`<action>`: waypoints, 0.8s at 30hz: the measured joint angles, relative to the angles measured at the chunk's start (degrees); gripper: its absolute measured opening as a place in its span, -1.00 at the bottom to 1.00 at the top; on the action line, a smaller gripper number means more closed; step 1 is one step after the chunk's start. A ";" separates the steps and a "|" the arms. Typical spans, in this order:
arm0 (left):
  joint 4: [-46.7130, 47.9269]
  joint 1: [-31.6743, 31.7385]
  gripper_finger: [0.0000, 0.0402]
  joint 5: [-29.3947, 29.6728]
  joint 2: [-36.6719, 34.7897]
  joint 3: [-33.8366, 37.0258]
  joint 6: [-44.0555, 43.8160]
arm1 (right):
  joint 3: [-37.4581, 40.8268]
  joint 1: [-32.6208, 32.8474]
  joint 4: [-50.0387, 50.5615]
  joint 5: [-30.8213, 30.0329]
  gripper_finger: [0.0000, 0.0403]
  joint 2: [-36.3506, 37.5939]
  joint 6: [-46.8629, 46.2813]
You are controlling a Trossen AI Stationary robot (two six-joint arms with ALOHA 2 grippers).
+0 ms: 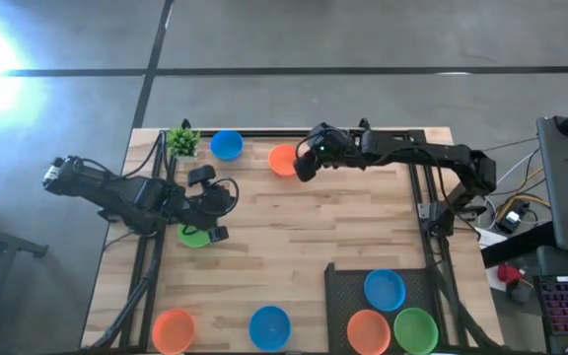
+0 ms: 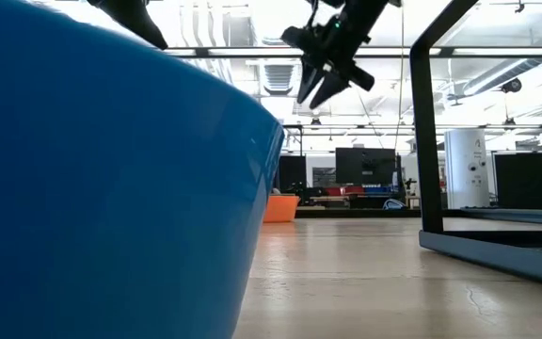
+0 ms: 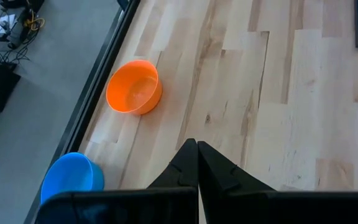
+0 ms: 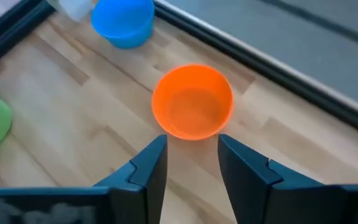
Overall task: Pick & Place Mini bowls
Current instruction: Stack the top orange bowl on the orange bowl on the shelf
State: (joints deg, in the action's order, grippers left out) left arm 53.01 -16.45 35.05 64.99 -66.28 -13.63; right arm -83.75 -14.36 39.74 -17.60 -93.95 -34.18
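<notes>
An orange mini bowl (image 4: 192,111) (image 1: 282,160) stands upright on the wooden table near its far edge. My right gripper (image 4: 191,149) (image 1: 304,164) hangs open above it, well clear in the low view (image 2: 332,80), where the bowl (image 2: 280,207) sits far off. A blue mini bowl (image 1: 227,145) (image 4: 123,22) rests left of the orange one. My left gripper (image 3: 196,146) (image 1: 227,195) is shut on nothing above the table's left part, beside a green mini bowl (image 1: 195,235). The left wrist view shows an orange bowl (image 3: 134,94) and a blue bowl (image 3: 73,177) by the table's edge.
A black tray (image 1: 343,286) at the near right holds a blue (image 1: 385,289), an orange (image 1: 368,328) and a green bowl (image 1: 415,328). An orange bowl (image 1: 174,328) and a blue bowl (image 1: 269,325) sit at the near edge. A potted plant (image 1: 182,141) stands far left.
</notes>
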 joint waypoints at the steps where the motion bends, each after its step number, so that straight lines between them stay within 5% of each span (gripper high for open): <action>1: 0.00 0.00 -1.00 0.00 0.00 0.00 0.01 | 0.69 -0.10 -0.33 0.43 -0.30 0.00 -0.80; 12: -0.03 0.00 -1.00 0.00 0.00 0.00 0.55 | 9.34 -0.94 -12.30 5.26 -0.30 0.00 -4.46; 24: -0.02 0.00 -1.00 -0.02 0.00 -0.01 0.58 | 4.55 -2.40 -12.53 9.31 -0.31 -9.85 -2.50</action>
State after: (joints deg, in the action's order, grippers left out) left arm 52.99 -16.45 35.03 64.99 -66.29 -13.05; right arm -79.20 -16.77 27.21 -8.29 -103.80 -36.68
